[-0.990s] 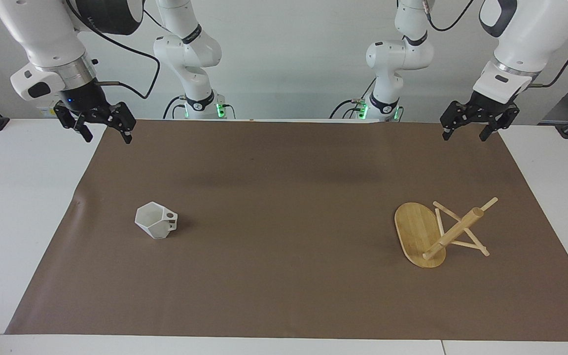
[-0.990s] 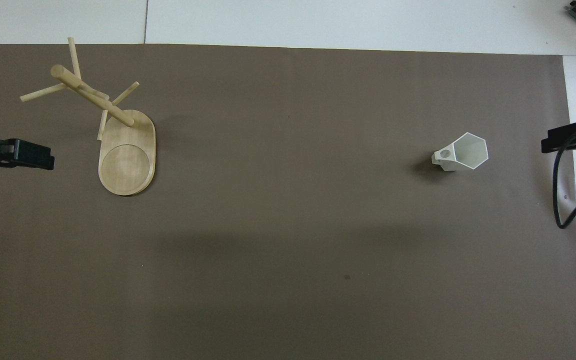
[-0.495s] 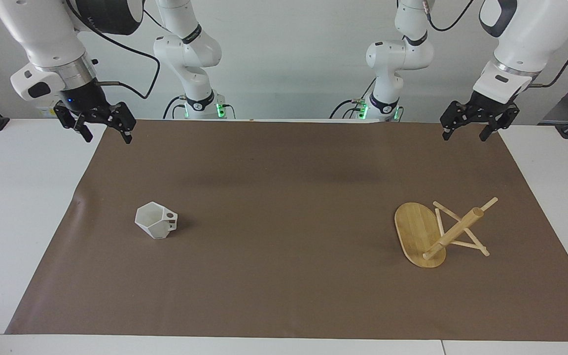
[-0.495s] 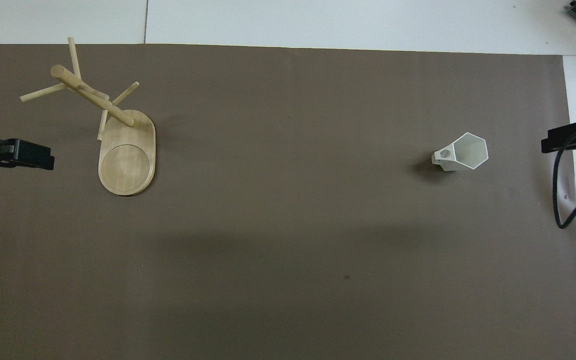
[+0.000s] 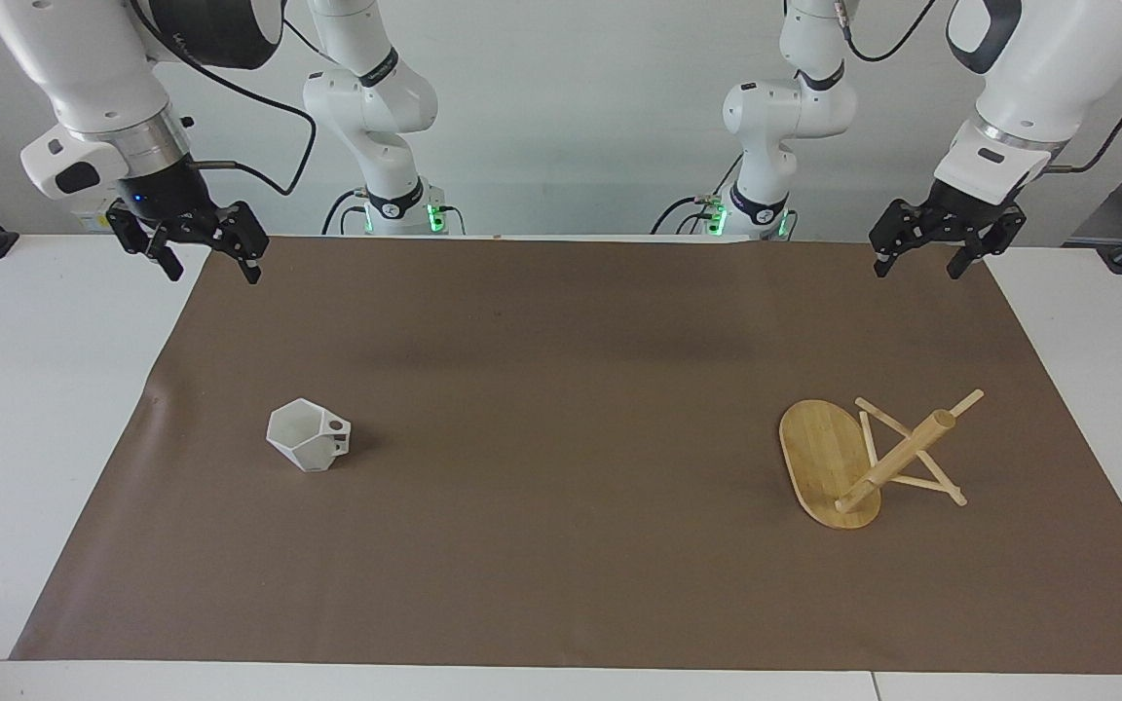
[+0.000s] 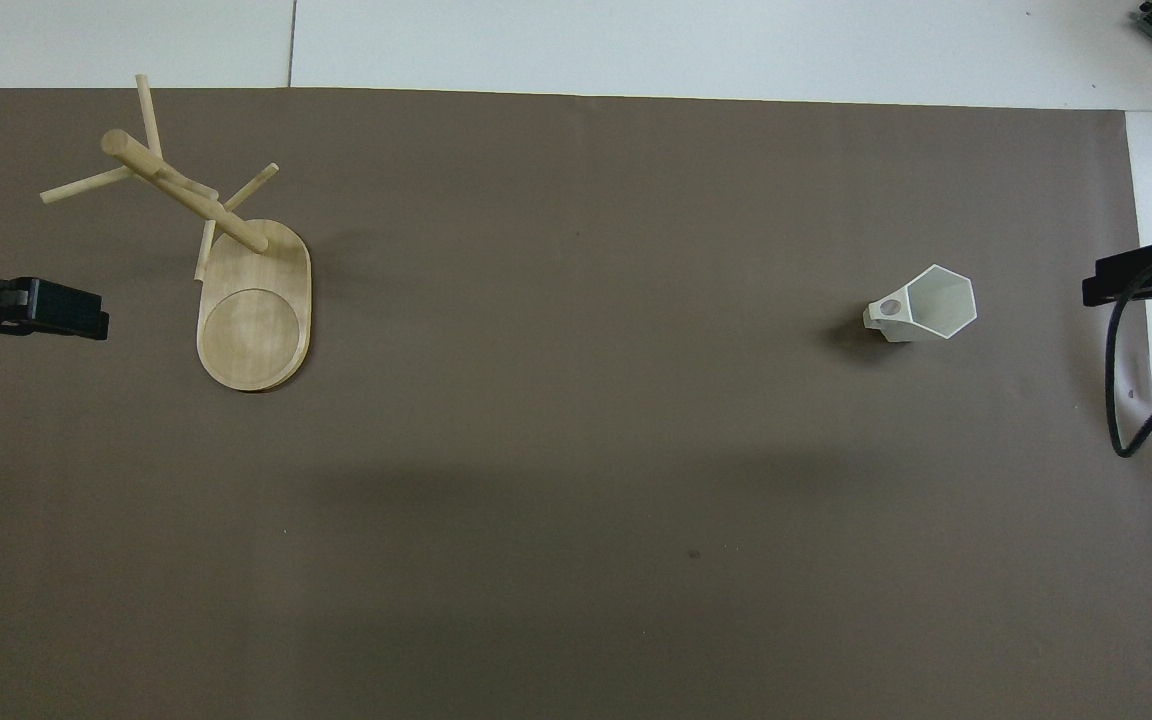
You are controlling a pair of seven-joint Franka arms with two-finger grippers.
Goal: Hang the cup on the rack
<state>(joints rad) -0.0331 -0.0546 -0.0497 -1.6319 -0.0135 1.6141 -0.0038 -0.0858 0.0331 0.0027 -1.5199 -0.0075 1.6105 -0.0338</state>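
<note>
White cup (image 5: 308,435) sits upright toward the right arm's end of the table (image 5: 35,389), bamboo rack (image 5: 868,462) standing toward the left's; left pincer (image 5: 921,255) and right pincer (image 5: 205,258) hang spread, empty

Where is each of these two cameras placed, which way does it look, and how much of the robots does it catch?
Facing view: high across the table, looking toward the robots; both arms show in part, left gripper and right gripper open in the air.
Overhead view: high above the robots' end, looking steeply down; only gripper tips show at the edges.
Both share the cup, the rack and the brown mat.
</note>
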